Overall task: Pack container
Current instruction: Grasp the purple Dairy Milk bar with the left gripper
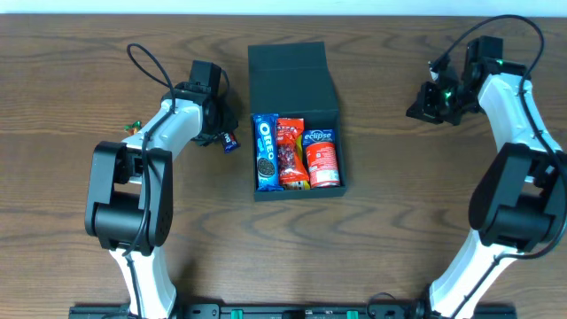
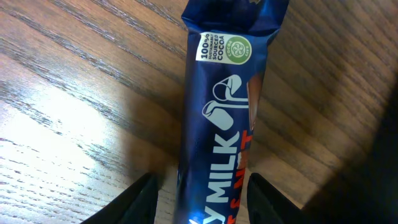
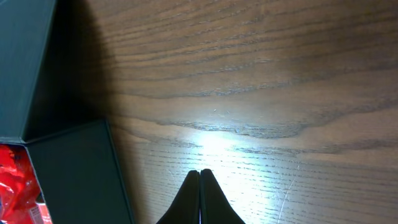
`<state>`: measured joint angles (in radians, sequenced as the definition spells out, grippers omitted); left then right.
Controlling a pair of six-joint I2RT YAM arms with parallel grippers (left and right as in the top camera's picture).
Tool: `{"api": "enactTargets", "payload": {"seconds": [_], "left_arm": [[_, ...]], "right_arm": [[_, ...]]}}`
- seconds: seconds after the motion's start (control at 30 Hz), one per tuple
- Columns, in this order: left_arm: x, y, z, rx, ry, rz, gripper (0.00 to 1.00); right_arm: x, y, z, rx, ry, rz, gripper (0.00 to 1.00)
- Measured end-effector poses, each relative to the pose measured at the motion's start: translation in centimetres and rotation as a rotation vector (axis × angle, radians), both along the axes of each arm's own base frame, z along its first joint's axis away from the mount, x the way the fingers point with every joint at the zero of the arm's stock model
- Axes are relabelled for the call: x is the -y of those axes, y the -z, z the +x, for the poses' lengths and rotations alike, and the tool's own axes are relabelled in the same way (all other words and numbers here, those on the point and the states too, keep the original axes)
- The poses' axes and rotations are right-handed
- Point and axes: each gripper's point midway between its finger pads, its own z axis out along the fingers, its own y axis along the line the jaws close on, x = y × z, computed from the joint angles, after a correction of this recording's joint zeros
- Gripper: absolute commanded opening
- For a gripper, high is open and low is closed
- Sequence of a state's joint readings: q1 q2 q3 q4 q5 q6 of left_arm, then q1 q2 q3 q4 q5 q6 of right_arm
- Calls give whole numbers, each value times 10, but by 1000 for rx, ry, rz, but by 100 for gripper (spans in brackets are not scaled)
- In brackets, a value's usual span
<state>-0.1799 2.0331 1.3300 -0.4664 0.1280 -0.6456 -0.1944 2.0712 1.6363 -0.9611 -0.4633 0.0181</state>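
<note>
Container (image 1: 292, 71) near the middle of the table holds at least four snacks (image 1: 297, 152). Left gripper (image 2: 200, 186), spread, straddles the unpacked bar (image 2: 217, 124). Right gripper (image 3: 200, 177) is pressed together, empty.

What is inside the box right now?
The box holds three snacks side by side: an Oreo pack on the left, a red bag in the middle, an Eclipse can on the right, with a yellow packet under them. They cover its floor, so the packet underneath shows only in part.

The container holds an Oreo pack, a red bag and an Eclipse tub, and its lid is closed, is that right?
Not quite. The lid is open, folded back behind the container, as the overhead view shows. The rest holds: the Oreo pack, the red bag and the Eclipse tub lie side by side inside.
</note>
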Motion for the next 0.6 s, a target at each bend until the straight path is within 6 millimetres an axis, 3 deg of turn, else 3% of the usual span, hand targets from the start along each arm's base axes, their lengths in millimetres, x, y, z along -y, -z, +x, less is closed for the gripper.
{"api": "enactTargets", "payload": {"seconds": [0.17, 0.6], "left_arm": [[1, 2, -2, -18, 19, 0, 38], [3, 2, -3, -71, 82, 17, 35]], "right_arm": [[0, 0, 0, 0, 0, 0, 2], [0, 0, 0, 1, 0, 0, 2]]}}
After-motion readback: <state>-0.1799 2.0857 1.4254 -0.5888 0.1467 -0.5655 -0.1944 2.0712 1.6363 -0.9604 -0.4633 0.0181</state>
